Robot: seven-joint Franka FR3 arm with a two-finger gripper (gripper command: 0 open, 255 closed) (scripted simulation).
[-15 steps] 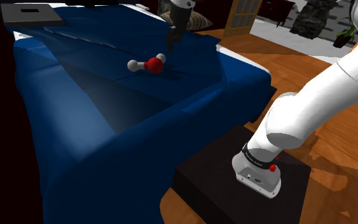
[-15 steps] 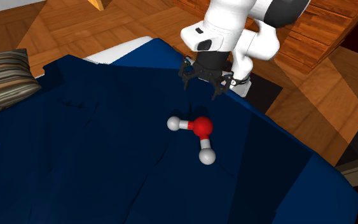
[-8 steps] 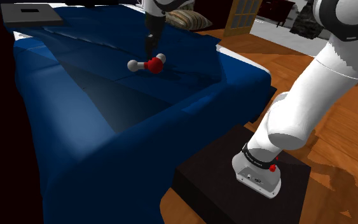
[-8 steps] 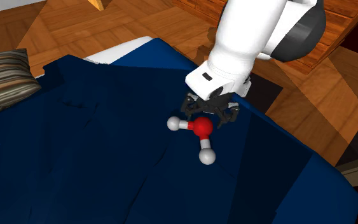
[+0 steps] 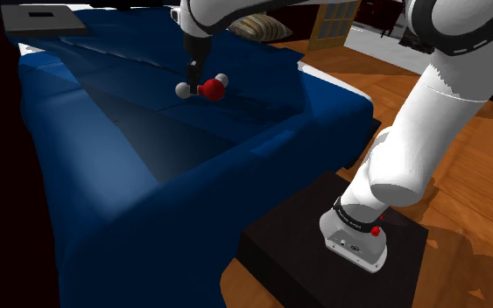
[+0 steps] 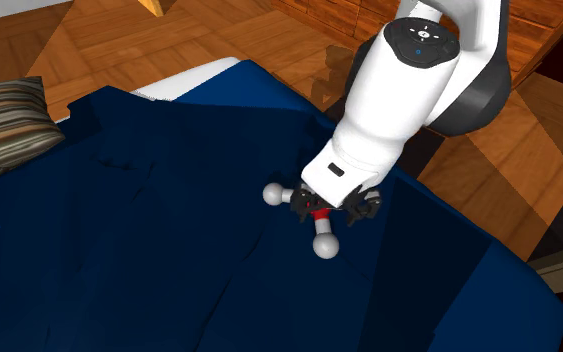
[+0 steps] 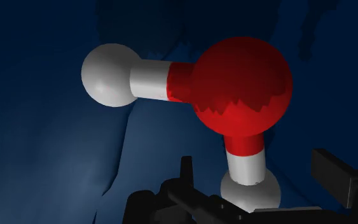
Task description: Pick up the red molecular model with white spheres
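Hand (image 6: 335, 207) low over red-and-white molecular model (image 5: 207, 87) on blue sofa (image 5: 104, 114); fingers (image 7: 329, 170) wide apart, straddling model, not clasping.

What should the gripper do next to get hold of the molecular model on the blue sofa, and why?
Probably close now. The gripper is open and low over the molecular model on the sofa, its fingers either side of one white sphere without touching it.
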